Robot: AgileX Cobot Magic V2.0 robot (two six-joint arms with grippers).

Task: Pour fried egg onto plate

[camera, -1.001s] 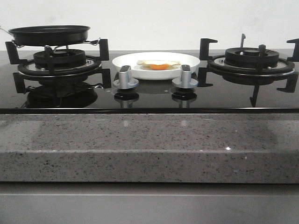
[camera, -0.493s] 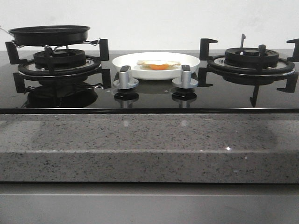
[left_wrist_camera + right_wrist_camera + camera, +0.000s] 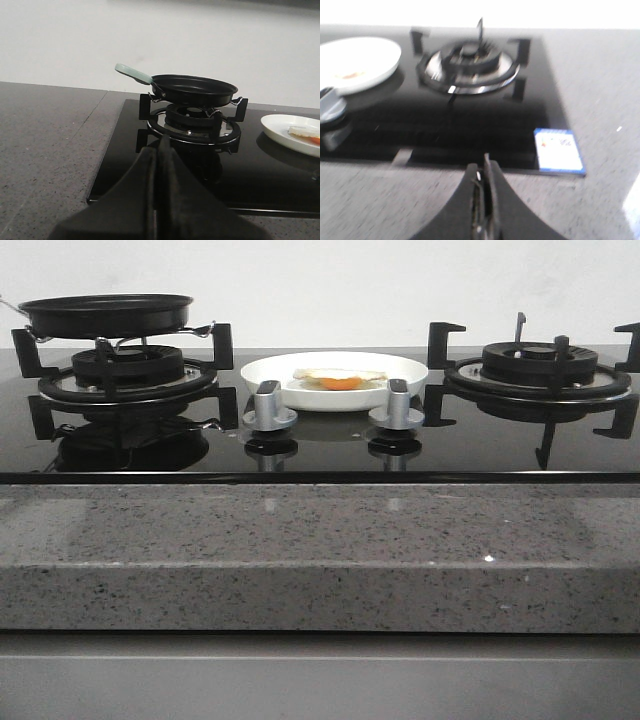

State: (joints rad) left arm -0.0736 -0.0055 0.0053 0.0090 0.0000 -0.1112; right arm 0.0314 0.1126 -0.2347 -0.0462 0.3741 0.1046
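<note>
The fried egg [image 3: 338,379] lies in the plate [image 3: 262,371], just above the middle of the front view, its orange yolk showing over the near rim. The plate sits on the black glass hob between the two burners, right behind the two silver knobs [image 3: 270,405]. In the left wrist view only a slice of the plate [image 3: 280,127] shows at the right edge, with a bit of the egg [image 3: 304,132] on it.

The frying pan [image 3: 106,313] rests level on the left burner [image 3: 125,375] in the upper left of the front view. In the left wrist view its inside looks bare, and its pale green handle [image 3: 132,73] points up and to the left. The right burner [image 3: 538,365] carries nothing.

Neither arm appears in the front view. The left gripper [image 3: 158,150] is pressed together and holds nothing, at the bottom centre of its view, well short of the pan. The right gripper [image 3: 485,172] is likewise closed and bare, low in its blurred view, apart from the right burner [image 3: 470,62] and the blue sticker [image 3: 559,150].

Judging by this layout, the pouring step looks done: the egg is on the plate and the pan is set down. The next move probably calls for nothing more than keeping both arms clear of the hob.
</note>
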